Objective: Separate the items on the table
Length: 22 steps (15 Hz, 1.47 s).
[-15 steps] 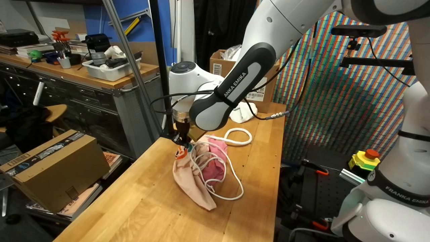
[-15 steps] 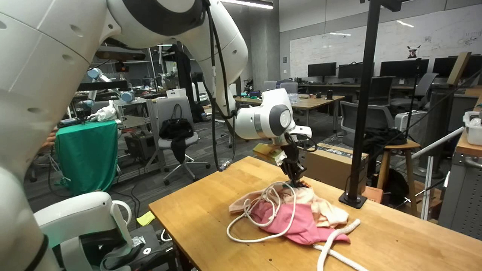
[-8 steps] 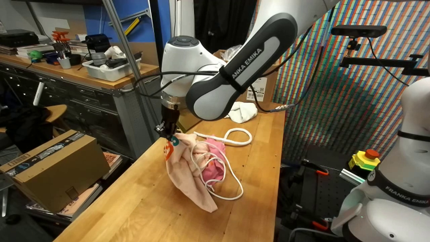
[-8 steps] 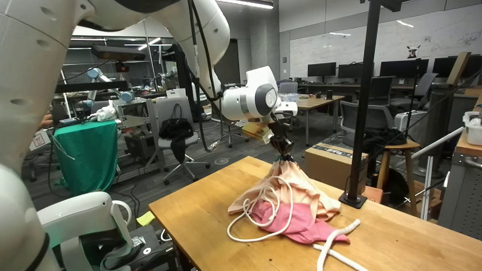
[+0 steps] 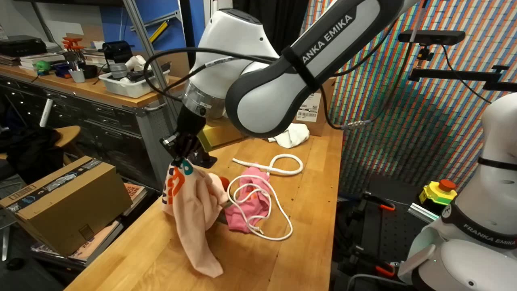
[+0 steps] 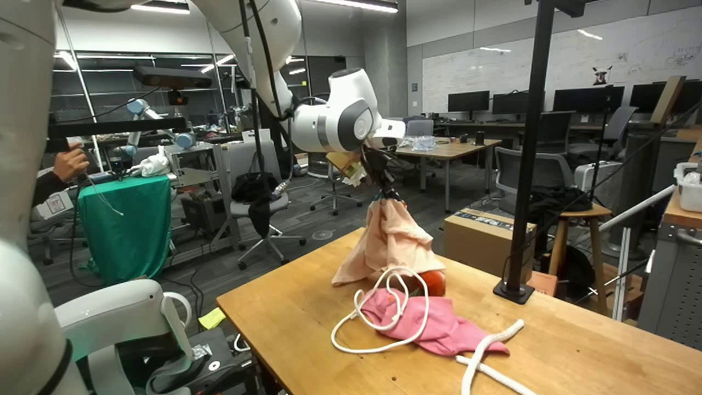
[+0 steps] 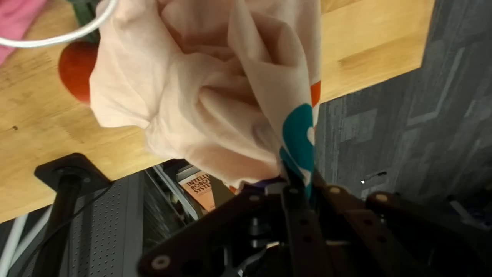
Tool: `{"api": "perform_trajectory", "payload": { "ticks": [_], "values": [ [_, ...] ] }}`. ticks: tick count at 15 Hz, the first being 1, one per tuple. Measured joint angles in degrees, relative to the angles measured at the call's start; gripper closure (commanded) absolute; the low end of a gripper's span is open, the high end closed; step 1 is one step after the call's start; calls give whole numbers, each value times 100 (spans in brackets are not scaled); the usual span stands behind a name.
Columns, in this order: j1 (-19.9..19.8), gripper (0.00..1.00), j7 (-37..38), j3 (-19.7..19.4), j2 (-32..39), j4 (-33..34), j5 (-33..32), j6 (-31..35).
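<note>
The peach printed cloth [image 6: 397, 236] is held pinched over the wooden desk [image 6: 296, 296] by the end effector [image 6: 389, 193], its separation judged partly done, while white cord [image 7: 57, 40], looped over crumpled pink cloth [image 6: 439, 328], and a rounded red object [image 7: 77, 69] seem left to be parted.

Peach cloth [image 5: 194, 210], printed teal, orange and dark purple. Claw [image 5: 178, 161] black. Pink cloth [image 6: 439, 326], small orange marks on it. Thin cord [image 7: 46, 41] white, thicker rope [image 6: 502, 334] also white. Rounded thing [image 7: 78, 71] red-orange, green piece [image 7: 86, 18] just beside it. Counter [image 5: 250, 273] honey-tan wood, streaky grain, dark specks. Toward its far edge in an exterior view, small cloth [image 5: 293, 136] white. Pole [image 6: 530, 137] at the counter's edge, black.
</note>
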Motion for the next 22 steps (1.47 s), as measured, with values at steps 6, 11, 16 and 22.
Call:
{"api": "perform_trajectory", "payload": {
  "ticks": [6,11,16,22],
  "values": [
    [-9,94,-93,815,-84,-222,1395,625],
    [3,94,-152,1417,-14,-332,2145,1026],
    [19,67,-152,1699,181,-332,2516,1230],
    [45,29,-224,1651,435,-368,2519,1220]
  ]
}}
